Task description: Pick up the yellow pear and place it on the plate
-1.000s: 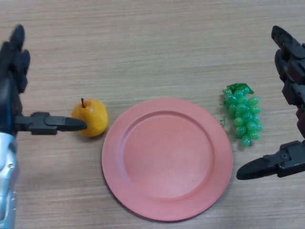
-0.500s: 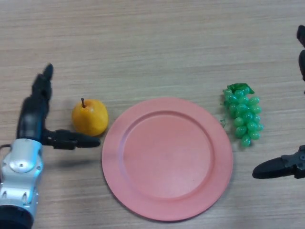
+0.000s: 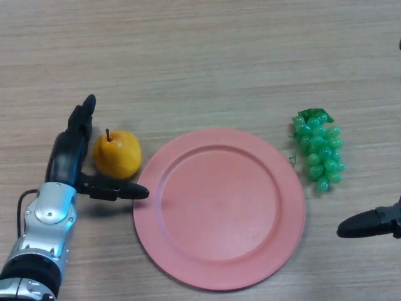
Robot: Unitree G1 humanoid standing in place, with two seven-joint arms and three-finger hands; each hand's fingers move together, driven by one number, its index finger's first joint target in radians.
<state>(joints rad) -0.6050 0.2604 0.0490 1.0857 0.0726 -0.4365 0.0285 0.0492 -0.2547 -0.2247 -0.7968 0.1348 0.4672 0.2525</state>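
The yellow pear (image 3: 117,153) sits on the tabletop (image 3: 200,56), just beside the left rim of the plate (image 3: 219,207) and not on it, so none of the placing is done; by my reading the task is at the approach to the grasp, with the lift, the short carry to the right and the release all left to do. The left hand (image 3: 69,157) brackets the fruit: its fingers (image 3: 81,119) reach up along the pear's left side, straight and spread, while the thumb (image 3: 116,189) lies out below the fruit, its tip near the plate's edge; the hand is wide open and has hold of nothing, and whether it touches the skin on the left I cannot tell for certain. The right hand (image 3: 369,222) shows only at the right edge, low and well apart from the plate, as a single dark pointed digit; how its fingers stand I cannot tell. The pear is round-bellied and narrowing to a short dark stem, smooth and faintly glossy, orange-yellow; it looks like a firm model fruit, likely to roll if nudged. The plate is a wide shallow disc, matt salmon pink, with a broad flat rim and a slight well, and it is bare. A bunch of green grapes (image 3: 319,153), translucent and beady, lies to the right of the plate; the tabletop is pale wood grain with fine horizontal streaks.
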